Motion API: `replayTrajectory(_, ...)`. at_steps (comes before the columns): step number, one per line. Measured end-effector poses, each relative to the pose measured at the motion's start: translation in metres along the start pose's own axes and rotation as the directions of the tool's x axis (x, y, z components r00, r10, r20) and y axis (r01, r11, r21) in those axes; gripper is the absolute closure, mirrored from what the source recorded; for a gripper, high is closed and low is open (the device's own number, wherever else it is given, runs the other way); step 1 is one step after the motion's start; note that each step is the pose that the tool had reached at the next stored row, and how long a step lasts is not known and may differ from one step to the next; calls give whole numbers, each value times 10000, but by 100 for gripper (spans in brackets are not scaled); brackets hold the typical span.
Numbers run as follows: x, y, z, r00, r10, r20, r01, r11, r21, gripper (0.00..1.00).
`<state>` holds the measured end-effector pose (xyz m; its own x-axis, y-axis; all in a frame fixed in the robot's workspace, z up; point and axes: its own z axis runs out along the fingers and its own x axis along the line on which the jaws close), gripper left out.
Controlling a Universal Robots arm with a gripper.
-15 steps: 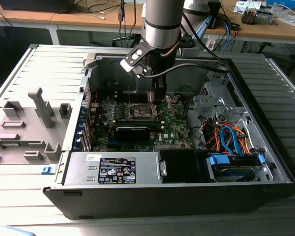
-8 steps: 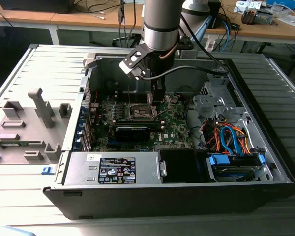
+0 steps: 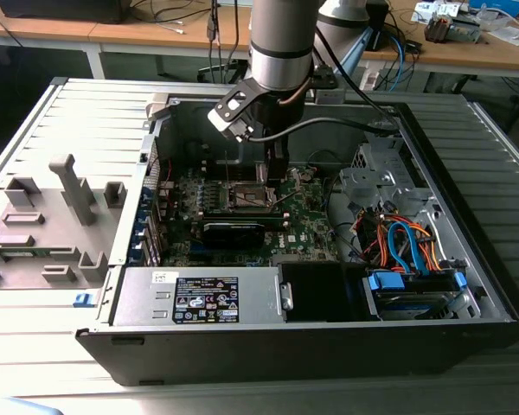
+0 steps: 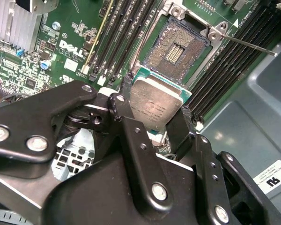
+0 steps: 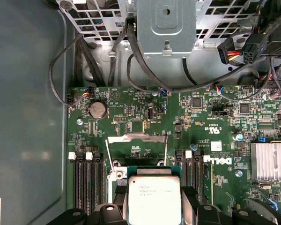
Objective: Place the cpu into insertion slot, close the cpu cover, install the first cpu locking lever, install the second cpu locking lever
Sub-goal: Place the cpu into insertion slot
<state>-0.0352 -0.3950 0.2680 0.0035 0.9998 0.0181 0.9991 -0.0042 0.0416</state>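
My gripper (image 4: 155, 117) is shut on the cpu (image 4: 152, 103), a small square chip with a silver-grey top, held by two opposite edges and tilted. It hangs just above and beside the open insertion slot (image 4: 175, 49), whose brownish contact field is bare. In the first wrist view the cpu (image 5: 152, 199) sits between the black fingers (image 5: 188, 197), and the cpu cover (image 5: 136, 138) stands swung up beyond it. A thin locking lever (image 4: 246, 44) sticks out free. In the exterior view the gripper (image 3: 278, 177) is down inside the case over the insertion slot (image 3: 249, 197).
Black memory slots (image 4: 126, 37) flank the socket on both sides. A finned heat sink (image 5: 270, 161) and loose cables (image 5: 131, 51) lie close by. The case (image 3: 467, 322) holds a power supply (image 3: 199, 296), a drive cage (image 3: 411, 290) and a black card (image 3: 233, 232).
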Motion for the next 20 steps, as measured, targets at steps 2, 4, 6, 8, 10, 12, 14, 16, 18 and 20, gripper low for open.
replayTrajectory(2,0,-13,8,10000,-1,0,1,10000,0,45)
replayTrajectory(4,0,-22,16,10000,-1,0,1,10000,0,45)
replayTrajectory(6,0,-25,18,10000,0,0,0,10000,0,45)
replayTrajectory(8,0,-28,21,10000,-1,-1,1,10000,0,45)
replayTrajectory(10,0,-30,24,10000,-1,-1,1,10000,0,45)
replayTrajectory(12,-1,-32,26,10000,-1,0,1,10000,0,45)
replayTrajectory(14,-1,-34,29,10000,-1,0,1,10000,0,45)
replayTrajectory(16,-1,-39,38,10000,-1,0,1,10000,0,45)
replayTrajectory(18,-1,-42,45,10000,-1,0,1,10000,0,45)
replayTrajectory(20,-1,-42,47,10000,-1,-1,1,10000,-1,45)
